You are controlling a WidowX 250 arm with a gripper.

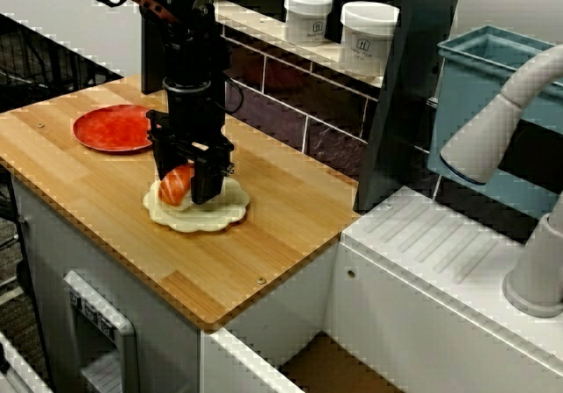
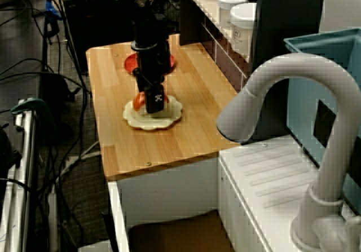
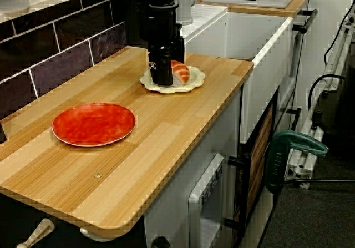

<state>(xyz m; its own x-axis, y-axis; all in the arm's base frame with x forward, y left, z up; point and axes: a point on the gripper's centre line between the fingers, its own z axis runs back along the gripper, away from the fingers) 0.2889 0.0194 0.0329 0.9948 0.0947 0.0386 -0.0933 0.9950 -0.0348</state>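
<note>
found the gripper (image 1: 189,186) lowered straight down onto a scalloped cream plate (image 1: 204,223), near the middle of the wooden bench (image 1: 290,217). saw its two black fingers (image 1: 209,178) standing either side of an orange-topped sushi piece (image 1: 176,185), tips down at plate level.

in the view from the front corner, caught the piece between the fingers, leaning a little toward the left one. in the view from the sink side, made out only an orange edge of the sushi piece (image 2: 139,101) beside the gripper (image 2: 153,102), with the cream plate (image 2: 152,122) beneath. in the view along the bench, saw the sushi piece (image 3: 182,71) poking out from behind the gripper (image 3: 164,76) and lying on the cream plate (image 3: 173,87).

could not tell whether clenched on the piece or merely straddling it: no clear sight of pads pressing against it in any view. judged the piece reached and bracketed, yet not raised. appeared to rest on the plate, no gap visible under it.

noted a red plate (image 1: 113,129) well apart on the same bench, toward the far end from the sink, and the same red plate (image 3: 94,124) nearer the lens in the view along the bench. spotted a white jar (image 1: 308,15) and a second white jar (image 1: 368,37) on the tiled ledge behind, a blue bin (image 1: 475,103) further right, and a pale faucet (image 1: 519,112) arching over the white sink unit.
</note>
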